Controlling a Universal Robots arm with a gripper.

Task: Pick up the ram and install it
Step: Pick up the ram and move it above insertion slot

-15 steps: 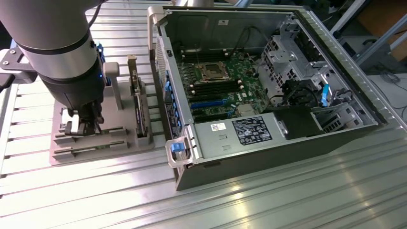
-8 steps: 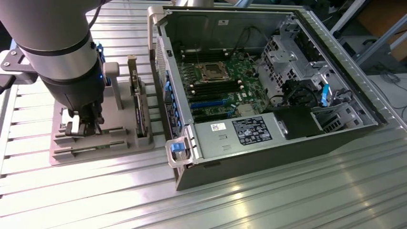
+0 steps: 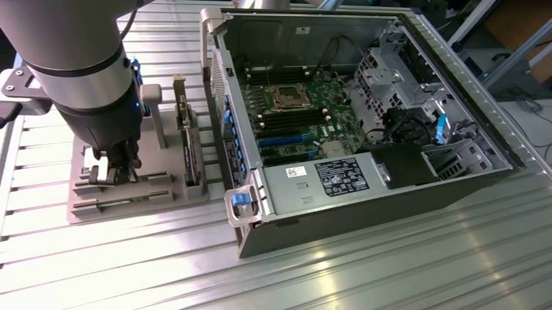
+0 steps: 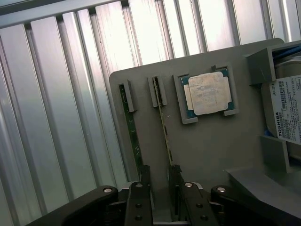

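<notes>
Two ram sticks stand on edge in slots of the grey fixture (image 4: 211, 150): one (image 4: 131, 136) to the outside, the other (image 4: 164, 127) closer to the square silver processor (image 4: 207, 94). My gripper (image 4: 158, 190) is open just above the fixture, and the second stick runs in toward the gap between its fingers (image 4: 141, 188) without being clamped. In the exterior view the gripper (image 3: 112, 173) hangs low over the fixture (image 3: 172, 194) at the exterior view's left. The open computer case (image 3: 345, 116) shows its motherboard (image 3: 293, 113).
A hard drive (image 4: 287, 108) sits in the fixture beside the processor. A taller expansion card (image 3: 185, 139) stands upright on the fixture between my gripper and the case wall. Everything rests on a ribbed metal table (image 3: 388, 271).
</notes>
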